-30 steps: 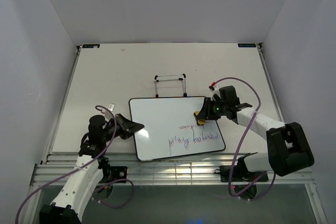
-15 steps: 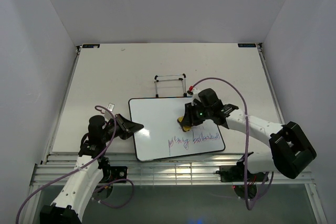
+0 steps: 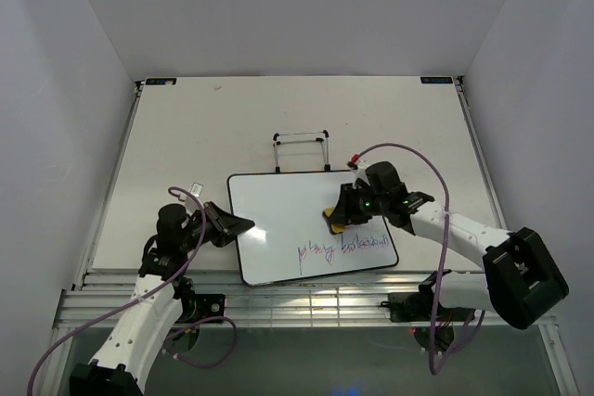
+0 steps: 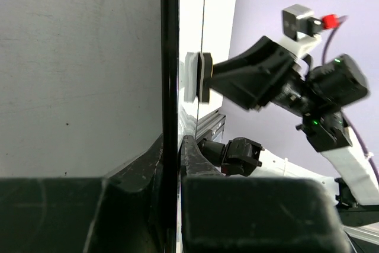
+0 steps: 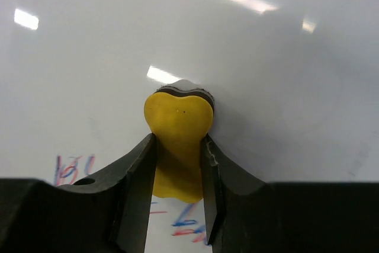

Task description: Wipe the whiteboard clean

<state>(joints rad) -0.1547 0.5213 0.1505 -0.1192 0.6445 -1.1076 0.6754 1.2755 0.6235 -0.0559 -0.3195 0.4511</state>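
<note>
The whiteboard [image 3: 288,215] is tilted near the table's front, its left edge raised, glossy white with a thin black frame. Purple-blue handwriting [image 3: 342,248] runs along its near edge. My right gripper [image 3: 338,218] is shut on the yellow eraser [image 3: 332,220] and presses it on the board just above the writing. In the right wrist view the eraser [image 5: 177,140] sits between both fingers, with writing [image 5: 71,170] below. My left gripper [image 3: 238,225] is shut on the board's left edge; the left wrist view shows the black frame [image 4: 170,87] clamped between the jaws.
A small black wire stand [image 3: 301,150] is upright just behind the whiteboard. The table [image 3: 186,136] has a raised rim at its left and right sides and grey walls all round.
My right gripper swept the eraser left across the board, then came back a little to the right. The faint upper line of writing is gone. The left gripper has not moved.
</note>
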